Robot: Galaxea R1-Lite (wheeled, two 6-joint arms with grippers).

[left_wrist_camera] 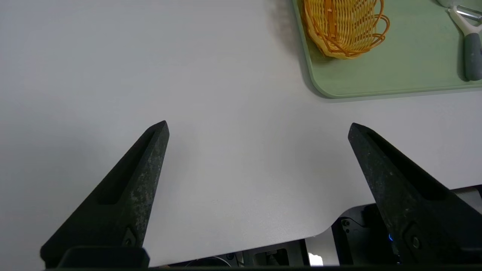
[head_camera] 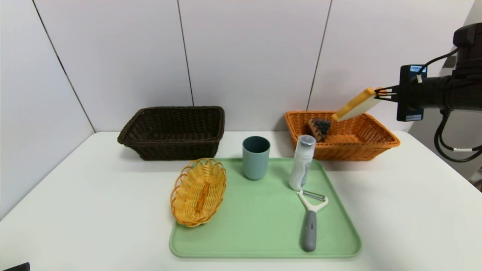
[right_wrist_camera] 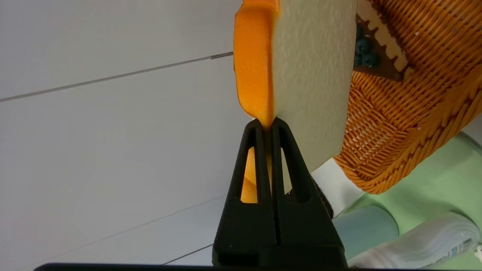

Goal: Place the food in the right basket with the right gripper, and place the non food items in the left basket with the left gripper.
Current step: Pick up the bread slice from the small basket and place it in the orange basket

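Toast held over the orange basket

The right gripper (head_camera: 382, 94) pinches a toast slice (head_camera: 356, 104) by its edge, tilted above the orange basket (head_camera: 380, 143), where a cake piece (head_camera: 320, 129) lies. The left gripper (left_wrist_camera: 258, 128) hovers spread wide over the table (left_wrist_camera: 113, 56), near the tray (head_camera: 263, 226).

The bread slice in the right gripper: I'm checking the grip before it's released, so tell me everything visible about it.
The bread slice is a toy-looking, foam-like piece with an orange crust edge and pale cream faces. The right gripper is shut on one end, pinching its crust edge. It hangs in the air, tilted down toward the orange basket, above its rim. Nothing else touches it. A chocolate cake piece already lies in that basket.
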